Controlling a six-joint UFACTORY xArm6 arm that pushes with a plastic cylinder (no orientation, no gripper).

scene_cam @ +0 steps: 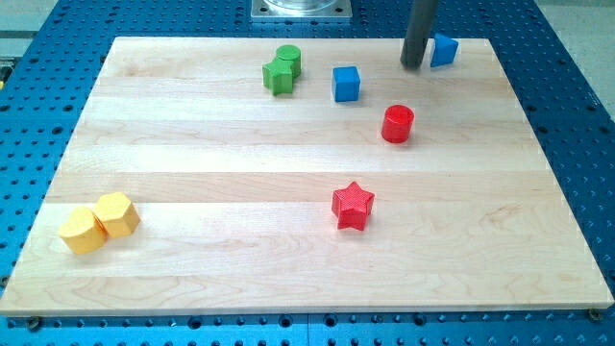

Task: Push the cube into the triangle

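A dark, straight rod comes down from the view's top edge, standing nearly upright near the worktop's far right corner. The arm has no pincer, so nothing opens, closes or holds anything; it ends in the tip, which rests on the wood close to the far edge. Just to the view's right of the tip, touching the rod or nearly so, sits a small blue block, in full view beside the rod. Its shape is hard to make out, though its slanted side suggests the triangle.

The blue cube sits to the view's left of the tip and a little nearer the view's bottom, well apart from the rod and the small blue block. The rod stands roughly between the cube and that block.

A red cylinder stands below the tip, nearer the worktop's middle, just off to the lower right of the cube. Further left along the far edge lie two green blocks, a cylinder and a star in front of it. A red star lies near the centre, toward the near edge. In the near left corner, two yellow blocks with angled faces sit touching each other. A blue perforated base surrounds the worktop.
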